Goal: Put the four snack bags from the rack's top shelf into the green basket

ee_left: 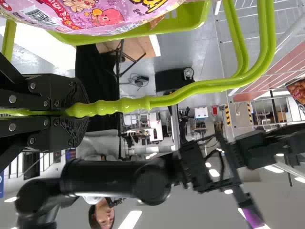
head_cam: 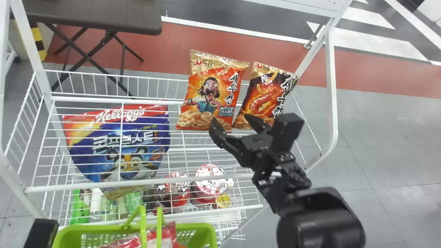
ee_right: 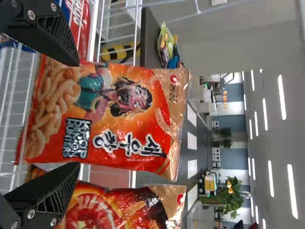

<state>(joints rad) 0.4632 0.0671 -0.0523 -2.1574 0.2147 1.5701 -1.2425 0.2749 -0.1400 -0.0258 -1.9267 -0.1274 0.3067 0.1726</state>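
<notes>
On the rack's top shelf, an orange-red snack bag [head_cam: 210,93] stands left of a darker snack bag [head_cam: 268,96]. My right gripper [head_cam: 229,119] is open just in front of them, fingertips by their lower ends. In the right wrist view, the gripper [ee_right: 78,114] has one finger to each side of the orange-red bag [ee_right: 124,119]; the darker bag [ee_right: 119,207] lies beyond one finger. My left arm and gripper [head_cam: 40,232] are at the bottom left, beside the green basket [head_cam: 203,228]. In the left wrist view, the gripper [ee_left: 71,109] is shut on the basket handle [ee_left: 167,100]; a pink-purple bag [ee_left: 95,16] rests in the basket.
A big blue cereal bag [head_cam: 120,144] shows through the rack's wires at left. Cups [head_cam: 208,179] and bottles [head_cam: 96,203] stand on a lower level. White rack posts [head_cam: 332,86] rise at both sides, and a dark folding table [head_cam: 93,17] is behind.
</notes>
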